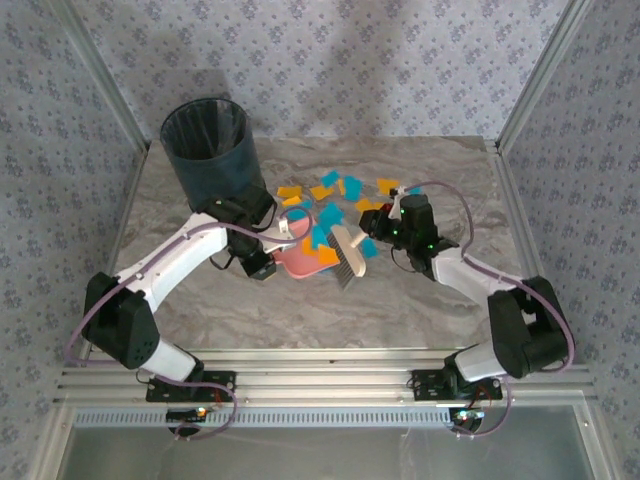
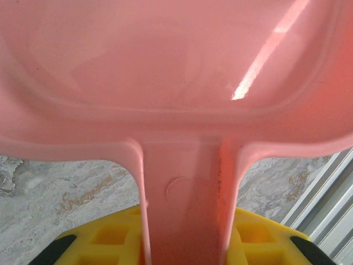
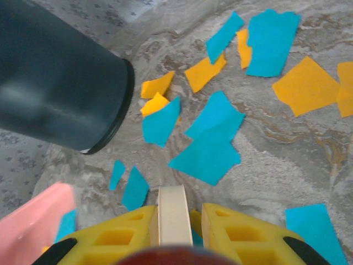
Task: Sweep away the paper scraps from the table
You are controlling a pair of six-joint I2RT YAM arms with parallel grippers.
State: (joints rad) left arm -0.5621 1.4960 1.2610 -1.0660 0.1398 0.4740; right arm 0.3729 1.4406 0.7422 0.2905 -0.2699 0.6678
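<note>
1. The dark bin [image 1: 208, 150] stands at the far-left corner of the table [image 1: 300, 315]. The load probably ends up there, so the way from pan to bin is best left free.
2. The left gripper [image 1: 272, 228] is clamped narrow on the handle of the pink dustpan [image 1: 297, 258]. In the left wrist view its yellow fingers [image 2: 110, 243] flank that handle. The pan's front lip should press flat on the stone so that thin paper cannot slip under it, and the pan should not shift as the brush arrives.
3. The paper scraps [image 1: 330, 205], orange and teal, lie scattered on the table just beyond the pan and to its right, between the bin and the right arm. A few look to overlap the pan itself.
4. The right gripper [image 1: 372, 228] is closed tight on the cream handle of the brush [image 1: 350, 258], whose bristles sit just beside the pan. Each stroke should start behind the farthest scraps and run short and light toward the pan's mouth. A hard flick would likely scatter the paper or send it over the pan.
</note>
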